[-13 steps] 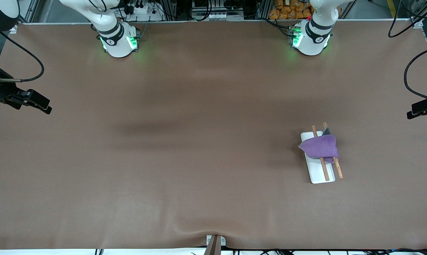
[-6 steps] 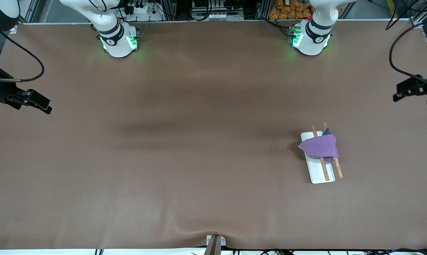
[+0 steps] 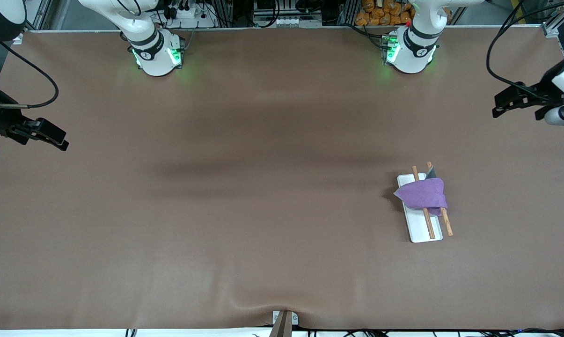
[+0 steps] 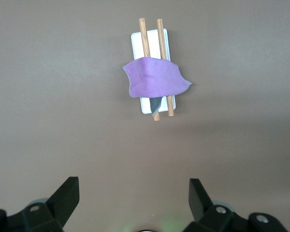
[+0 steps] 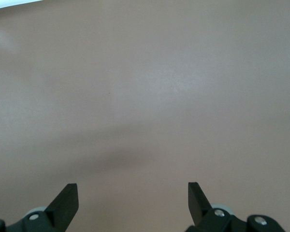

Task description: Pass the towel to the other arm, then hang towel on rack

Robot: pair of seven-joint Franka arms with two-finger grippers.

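Both steps look done to me: towel (image 3: 422,194) lies draped over the rack (image 3: 421,232) rods, left gripper (image 3: 512,100) and right gripper (image 3: 42,135) both spread and empty, each over bare table well apart from the rack.

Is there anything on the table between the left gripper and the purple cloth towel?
Nothing: the left wrist view shows only bare brown table between the open left gripper and the purple cloth towel draped over the white-based, wooden-rod rack.
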